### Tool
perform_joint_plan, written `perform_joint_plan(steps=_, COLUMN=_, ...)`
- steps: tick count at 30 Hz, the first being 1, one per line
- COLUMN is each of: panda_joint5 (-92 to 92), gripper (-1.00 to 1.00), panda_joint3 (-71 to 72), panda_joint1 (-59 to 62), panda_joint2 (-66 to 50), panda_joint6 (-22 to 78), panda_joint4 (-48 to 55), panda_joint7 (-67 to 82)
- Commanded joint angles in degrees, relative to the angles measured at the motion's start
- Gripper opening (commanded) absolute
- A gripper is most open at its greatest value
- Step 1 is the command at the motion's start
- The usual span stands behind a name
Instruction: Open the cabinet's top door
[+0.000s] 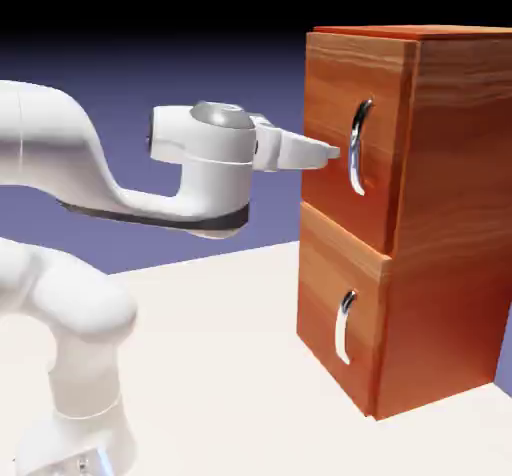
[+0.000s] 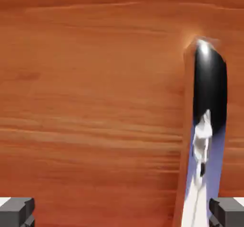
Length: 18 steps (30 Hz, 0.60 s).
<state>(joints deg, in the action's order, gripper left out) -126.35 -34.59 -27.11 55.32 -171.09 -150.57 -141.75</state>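
Exterior view: open gripper (image 1: 333, 151) is seen by the top door's handle

In the exterior view, the cabinet (image 1: 455, 184) is seen standing upright on the pale table (image 1: 220, 364), on the exterior view's right. The top door (image 1: 335, 74) is shut, and so is the lower door (image 1: 322, 254) under it. A shiny, curved upper handle (image 1: 355, 154) is set upright on the top door, and a lower handle (image 1: 343, 329) is set on the lower door. The white arm (image 1: 70, 144) is stretched from the exterior view's left, and the gripper is pointed at the top door, close to the upper handle.

In the hand view, the two grey fingertips (image 2: 15, 212) are spread wide apart, and nothing is gripped. The upper handle is seen on the right, with its low end just beside the right-hand tip. Whether the handle is touched by that tip cannot be told. Most of the hand view is filled by the red-brown wood of the top door.
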Motion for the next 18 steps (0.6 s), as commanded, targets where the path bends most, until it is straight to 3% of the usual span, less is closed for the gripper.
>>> perform_joint_plan(steps=1, panda_joint5=-2.5, gripper=0.00, panda_joint3=-0.7, panda_joint1=-0.5, panda_joint2=0.4, panda_joint6=0.1, panda_joint4=0.2, panda_joint7=-2.0)
perform_joint_plan(steps=13, panda_joint5=-28.5, gripper=0.00, panda_joint3=-7.8, panda_joint1=-6.0, panda_joint2=5.1, panda_joint6=0.7, panda_joint4=2.4, panda_joint7=-22.4)
perform_joint_plan(steps=18, panda_joint5=-31.3, gripper=0.00, panda_joint3=-13.1, panda_joint1=-15.7, panda_joint2=-0.8, panda_joint6=4.8, panda_joint4=8.4, panda_joint7=-24.3)
